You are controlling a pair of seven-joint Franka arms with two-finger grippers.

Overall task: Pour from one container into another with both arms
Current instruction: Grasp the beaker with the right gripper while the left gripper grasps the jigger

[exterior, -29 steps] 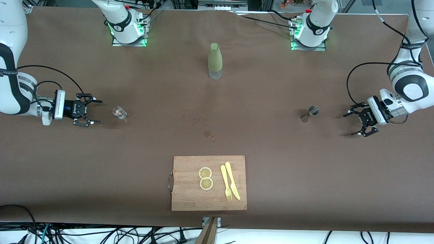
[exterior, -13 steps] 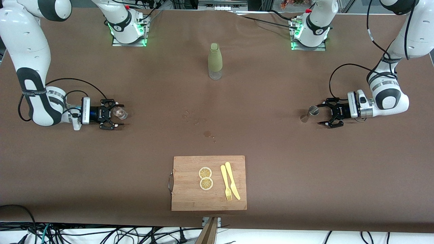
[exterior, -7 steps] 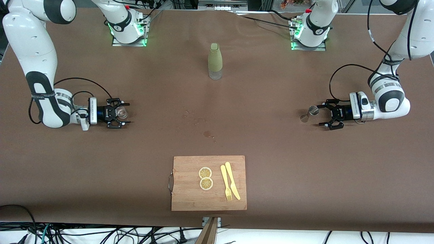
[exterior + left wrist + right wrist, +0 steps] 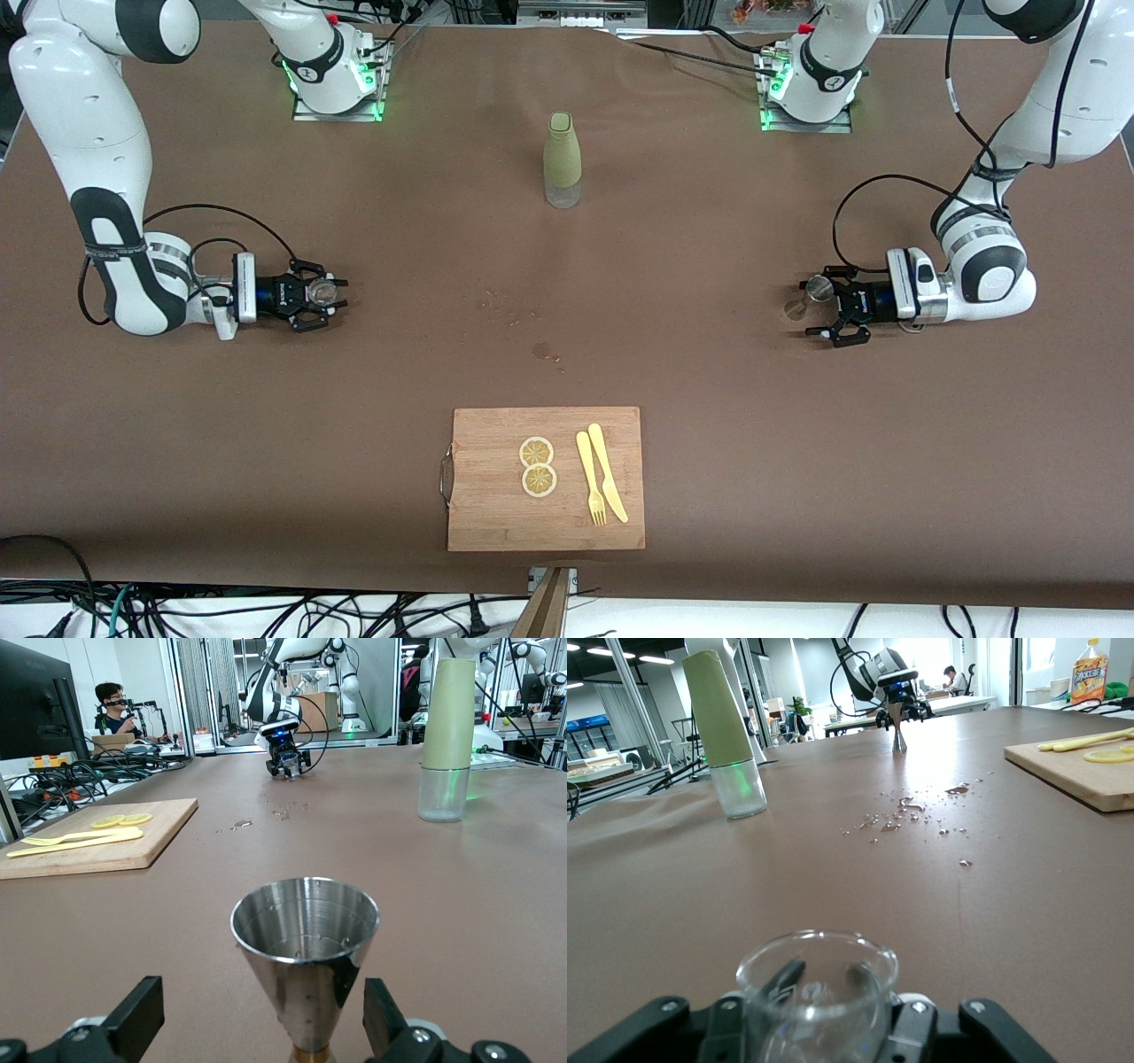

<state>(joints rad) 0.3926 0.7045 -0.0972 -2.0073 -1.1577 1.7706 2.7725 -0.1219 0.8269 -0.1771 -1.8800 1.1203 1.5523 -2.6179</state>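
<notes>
Glass cup [image 4: 320, 290] between right end effector [image 4: 326, 297] fingers; left still advances on metal cup

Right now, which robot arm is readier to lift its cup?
The right arm: the right gripper has its fingers around the glass cup. The left gripper is open, its fingers either side of the metal cup.

brown-covered table [image 4: 709, 425], ceiling strip lights [image 4: 620, 654], desks [image 4: 133, 749]

Two lemon slices [image 4: 538, 466]; one each of glass [image 4: 321, 290], metal cup [image 4: 808, 296], bottle [image 4: 562, 160], cutting board [image 4: 496, 514], fork [image 4: 590, 477], knife [image 4: 608, 471].
</notes>
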